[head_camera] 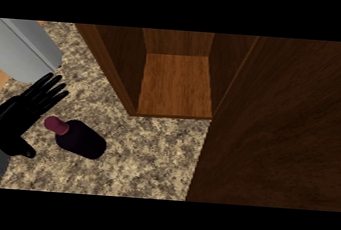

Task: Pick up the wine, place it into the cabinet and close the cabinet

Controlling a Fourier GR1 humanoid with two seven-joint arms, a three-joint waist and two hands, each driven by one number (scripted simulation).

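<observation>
Dark purple wine bottle [81, 139] with a lighter maroon cap sits on the speckled granite counter [140, 165], no label readable. My left hand [22, 112] is just beside it, fingers straight, holding nothing. Wooden cabinet [177, 85] stands open behind, its door [283, 130] swung out to the right. Grey appliance [19, 46] sits top left.

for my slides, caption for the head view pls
Open left hand beside the wine on the counter, open cabinet ahead.
</observation>
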